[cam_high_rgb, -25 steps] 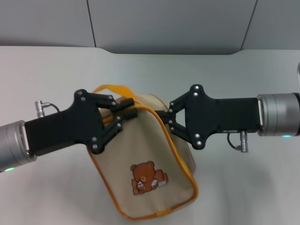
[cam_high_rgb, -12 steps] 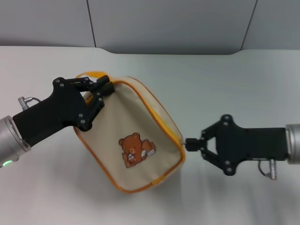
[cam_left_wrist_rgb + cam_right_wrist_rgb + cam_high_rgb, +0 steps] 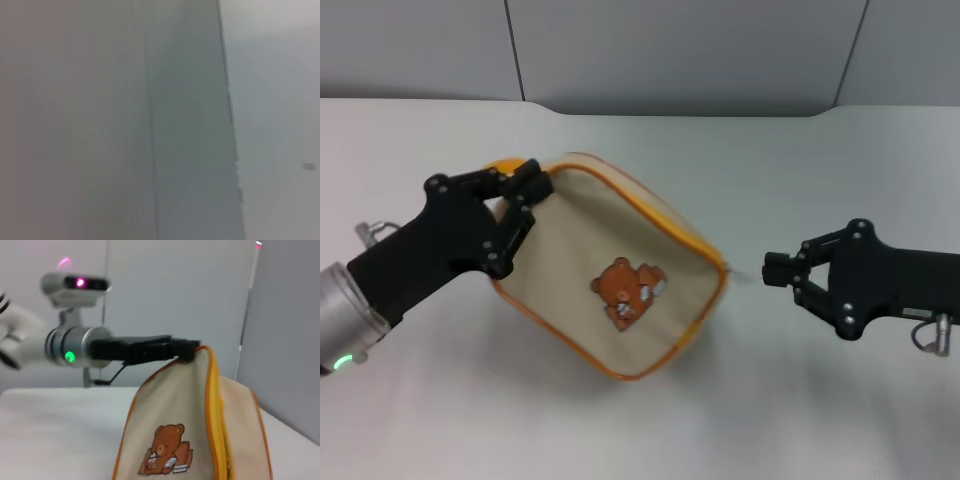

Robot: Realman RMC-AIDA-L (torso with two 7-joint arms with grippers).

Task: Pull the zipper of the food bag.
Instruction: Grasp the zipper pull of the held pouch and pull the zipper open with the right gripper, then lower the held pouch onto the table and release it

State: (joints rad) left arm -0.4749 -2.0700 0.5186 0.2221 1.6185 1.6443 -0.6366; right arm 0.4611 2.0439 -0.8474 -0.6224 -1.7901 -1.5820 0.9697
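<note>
Both pincers moved | left pincer [image 3: 525, 195] still grips food bag [image 3: 620, 270] | right pincer [image 3: 772, 270] withdrew, seemingly closed, off zipper [image 3: 695, 240]

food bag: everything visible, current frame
The food bag is a boxy beige canvas pouch with orange-yellow piping and a small brown bear print on its front. It sits tilted over the white table. The left gripper is shut on its upper corner; the right gripper sits apart, beside the bag's far corner.

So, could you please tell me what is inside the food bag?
Nothing inside shows: the food bag hides its contents behind beige canvas, held by the left gripper, the right gripper apart.
</note>
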